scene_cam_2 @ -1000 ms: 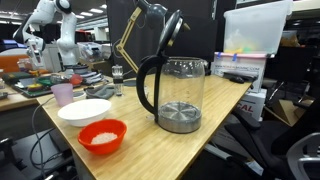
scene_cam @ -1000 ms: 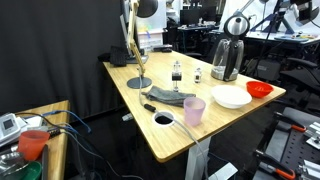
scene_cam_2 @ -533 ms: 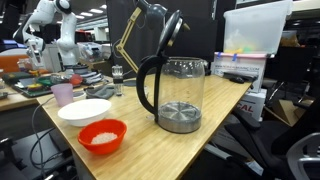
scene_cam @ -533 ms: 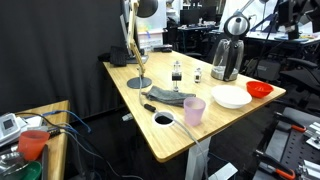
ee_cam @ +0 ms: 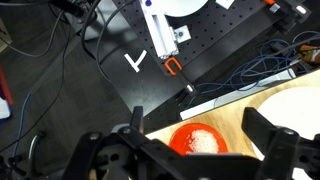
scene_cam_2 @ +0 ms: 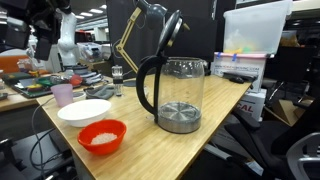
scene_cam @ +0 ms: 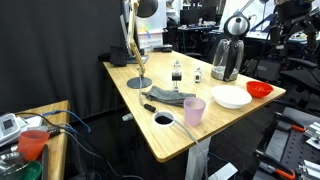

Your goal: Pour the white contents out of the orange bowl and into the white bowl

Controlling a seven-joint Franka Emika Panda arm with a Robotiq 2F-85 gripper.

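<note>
My hand [ee_cam: 193,124] hangs high over the corner of the pale wooden bench [ee_cam: 290,100]. Its two dark fingers [ee_cam: 105,155] are spread as wide as they go, with nothing between them. The wrist view looks almost straight down. The small, glossy, round orange bowl [ee_cam: 198,140] sits framed between the fingers, well below them and untouched, with a heap of white contents [ee_cam: 200,137] in its middle. Past the bench's edge lies the dark floor [ee_cam: 60,110].

In both exterior views my arm [scene_cam: 292,12] shows only as a dark, blurred shape at the very top of the picture, above the end of the bench where the bowls stand. The hand is too blurred there to read.

In both exterior views the orange bowl [scene_cam: 260,89] stands upright near the bench's edge, just beside the wide, shallow, plain white bowl [scene_cam: 232,97]. Whether the rims touch I cannot tell. The white bowl lies between the orange bowl and a translucent pink cup [scene_cam: 194,110], the three set roughly in a row along the edge. A clear glass kettle with a black handle [scene_cam_2: 172,90] stands upright on the bench near the bowls, apart from both. In an exterior view the white heap in the orange bowl [scene_cam_2: 102,136] fills the bottom and leaves the red-orange rim bare all round.
</note>
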